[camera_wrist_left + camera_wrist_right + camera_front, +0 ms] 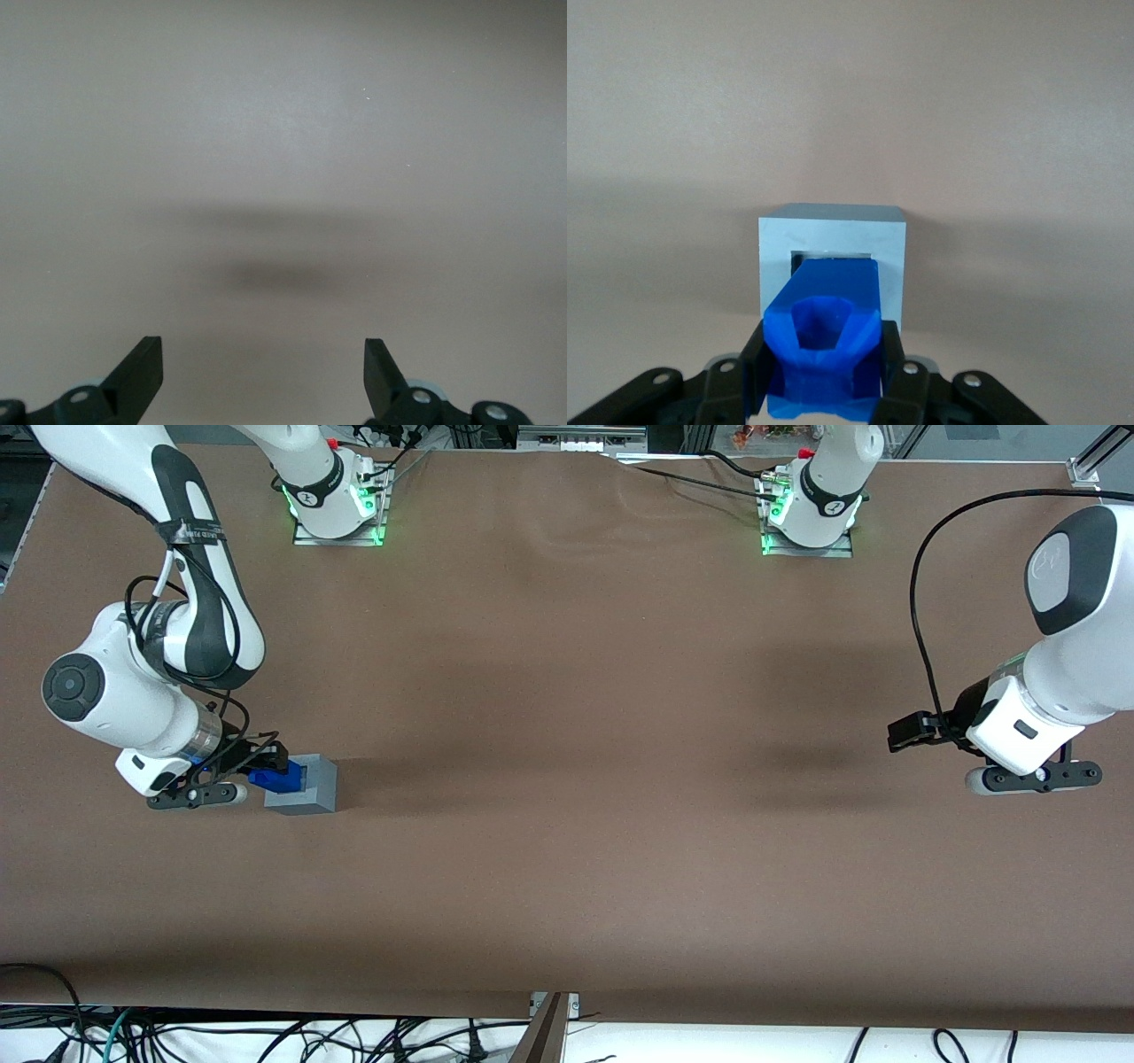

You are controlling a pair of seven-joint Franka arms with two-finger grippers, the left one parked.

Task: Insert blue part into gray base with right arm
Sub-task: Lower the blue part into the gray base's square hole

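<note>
- I have the right arm [151, 646] bent over the brown table [567, 779], at the working arm's end of it.
- Its gripper [257, 766] sits above the gray base [306, 786], well clear of the tabletop.
- In the wrist view the gripper [819, 376] has its jaws clamped on the blue part [824, 341], one black finger [756, 372] pressed against each side of it.
- From the front I see the blue part [276, 778] held between the fingers, its leading end over the top face of the gray base.
- The wrist view shows the gray base [833, 257] standing upright on the table, its square recess facing the camera.
- The nose of the blue part reaches the mouth of that recess and covers most of the opening; a thin dark strip of the recess shows along one edge.
- I cannot tell how deep the blue part sits in the recess.
- The gray base rests flat on the table, with its shadow falling toward the middle of the tabletop.
</note>
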